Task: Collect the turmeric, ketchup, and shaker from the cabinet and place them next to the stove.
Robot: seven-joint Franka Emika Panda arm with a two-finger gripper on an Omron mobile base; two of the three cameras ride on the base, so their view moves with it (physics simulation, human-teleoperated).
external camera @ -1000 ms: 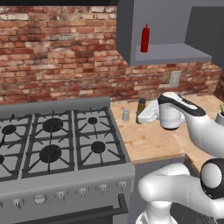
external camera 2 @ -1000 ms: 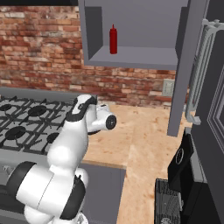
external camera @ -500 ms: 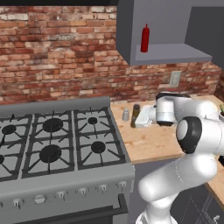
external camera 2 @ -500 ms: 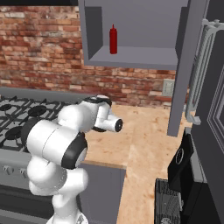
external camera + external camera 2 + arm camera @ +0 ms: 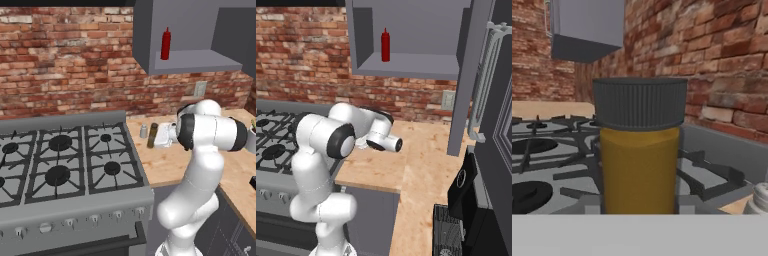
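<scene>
Fingers closed — the gripper (image 5: 161, 136) grips the turmeric (image 5: 152, 135). Largest first: stove (image 5: 60, 165), cabinet (image 5: 190, 35) holding the ketchup (image 5: 165, 44), turmeric held beside the stove, shaker (image 5: 143, 131) just behind it — a careless retreat could topple the shaker.

A pale wooden counter (image 5: 165, 170) ran from the right side of the stove (image 5: 60, 175) back to the brick wall and on toward the right. Over it, just beside the stove's rear right corner, the gripper held the mustard-brown turmeric bottle (image 5: 152, 135) with its dark cap, and the small pale shaker (image 5: 144, 131) stood a little to its left, nearer the wall, the two close but apart. Above the counter, the flat grey shelf (image 5: 200, 61) of the open wall cabinet (image 5: 411, 30) carried the red ketchup bottle (image 5: 165, 44), upright near the shelf's left end.
</scene>
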